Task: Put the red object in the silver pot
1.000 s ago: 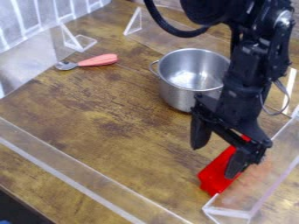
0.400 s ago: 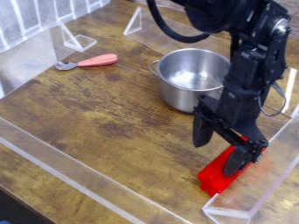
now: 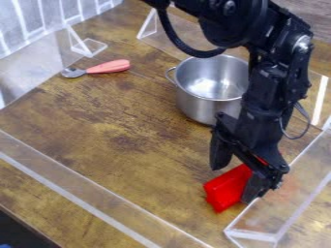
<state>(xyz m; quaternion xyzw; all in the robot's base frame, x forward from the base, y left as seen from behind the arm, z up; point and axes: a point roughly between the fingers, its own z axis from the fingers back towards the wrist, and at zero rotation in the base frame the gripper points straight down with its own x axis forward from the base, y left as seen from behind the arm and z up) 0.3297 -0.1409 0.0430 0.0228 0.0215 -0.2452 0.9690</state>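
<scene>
Your arm runs out of view past the top edge, above the silver pot, and hides part of that pot's right side. Below the pot, your fingers cover the upper right part of the red object.
</scene>
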